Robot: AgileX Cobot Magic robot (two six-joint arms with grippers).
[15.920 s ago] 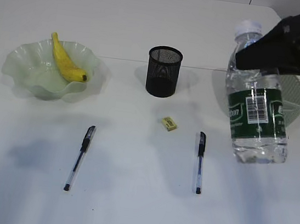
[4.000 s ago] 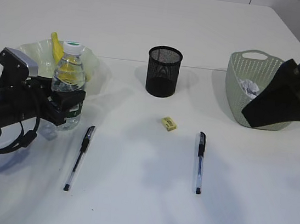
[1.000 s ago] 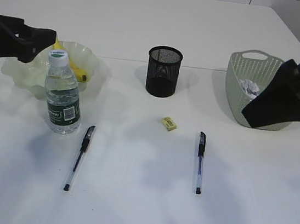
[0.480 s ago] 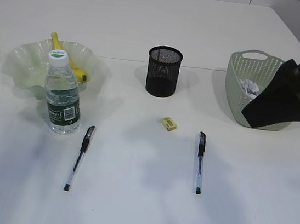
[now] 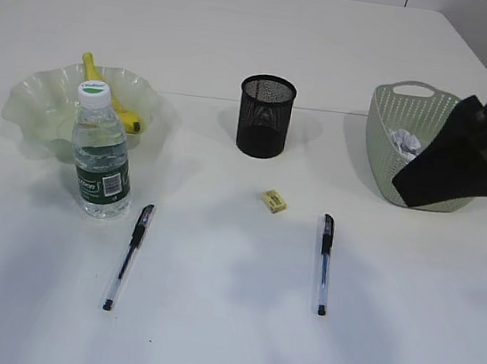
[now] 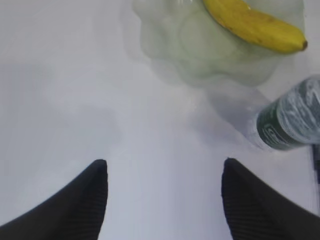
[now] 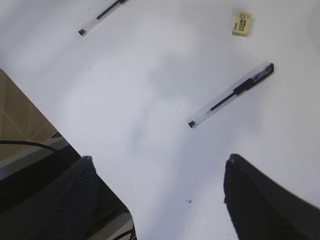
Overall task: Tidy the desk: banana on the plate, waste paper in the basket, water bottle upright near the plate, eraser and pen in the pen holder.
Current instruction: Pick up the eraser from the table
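The banana lies in the pale green plate. Right in front of the plate stands the water bottle, upright and free. A yellow eraser and two pens lie on the table before the black mesh pen holder. Waste paper sits inside the basket. My left gripper is open and empty, hovering left of the plate and bottle; the exterior view does not show it. My right gripper hangs open and empty, high above a pen.
My right arm hangs in front of the basket at the right. The table's near edge and the floor show in the right wrist view, along with the eraser and the other pen.
My left arm has pulled away to the left and left the exterior view. The bottle stays upright where it was set. The right arm has moved a little.
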